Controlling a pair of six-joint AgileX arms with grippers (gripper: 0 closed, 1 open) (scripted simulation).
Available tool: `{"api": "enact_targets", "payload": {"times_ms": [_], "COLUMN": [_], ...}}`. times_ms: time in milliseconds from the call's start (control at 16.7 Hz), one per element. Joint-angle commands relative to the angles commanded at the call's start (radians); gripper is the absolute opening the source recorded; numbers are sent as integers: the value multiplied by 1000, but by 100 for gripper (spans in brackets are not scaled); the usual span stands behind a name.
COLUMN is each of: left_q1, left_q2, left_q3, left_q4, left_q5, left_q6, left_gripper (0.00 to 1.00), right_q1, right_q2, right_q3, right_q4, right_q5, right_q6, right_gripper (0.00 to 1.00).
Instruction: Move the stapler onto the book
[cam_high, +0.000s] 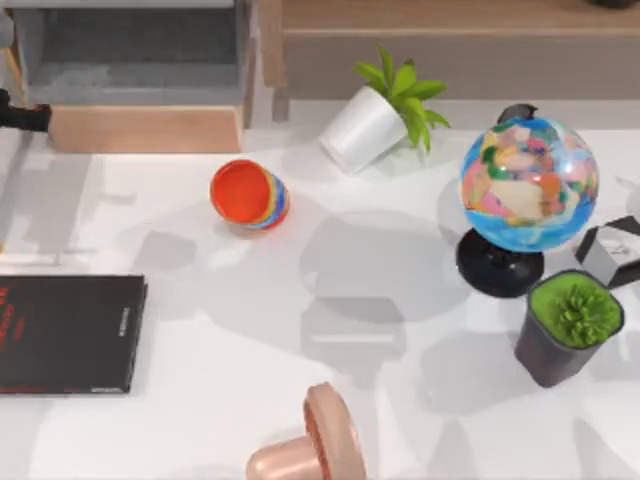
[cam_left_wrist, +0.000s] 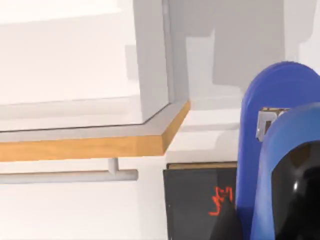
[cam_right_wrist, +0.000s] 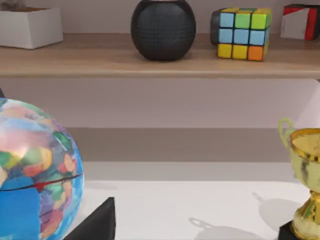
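- Blue oblong plastic stapler (cam_left_wrist: 280, 145) sits close up in the left wrist view, upright, above the near edge of the flat black book with red cover lettering (cam_left_wrist: 200, 200); can't tell if it touches the book.
- Left gripper: dark fingers (cam_left_wrist: 300, 200) overlap the stapler, look clamped on it, contact not clearly visible.
- Top view: book (cam_high: 70, 333) lies flat at the left edge of the white table (cam_high: 330, 300).
- Right of the book: orange rainbow-striped bowl (cam_high: 249, 195), tipped white pot with green plant (cam_high: 372, 122), multicolour globe on black stand (cam_high: 527, 185), dark pot with green tuft (cam_high: 568, 328).
- Pink-copper mushroom-shaped object (cam_high: 315, 445) lies at the front edge, right of the book.
- Right gripper fingers: cannot tell.
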Motion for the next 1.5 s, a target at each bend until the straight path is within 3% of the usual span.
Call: {"api": "enact_targets", "payload": {"times_ms": [300, 540, 1020, 1500], "left_q1": [-52, -71, -67, -65], "left_q2": [-81, -99, -97, -50], "left_q3": [-293, -419, -441, -507], "left_q4": [91, 145, 157, 277], "left_q5": [27, 52, 57, 58], "left_q6": [-93, -160, -173, -168], "left_gripper": [0, 0, 0, 0], "right_q1": [0, 0, 0, 0], "right_q2": [0, 0, 0, 0], "right_q3": [0, 0, 0, 0], "right_q4": [0, 0, 0, 0], "right_q5": [0, 0, 0, 0], "right_q6": [0, 0, 0, 0], "right_gripper": [100, 100, 100, 100]}}
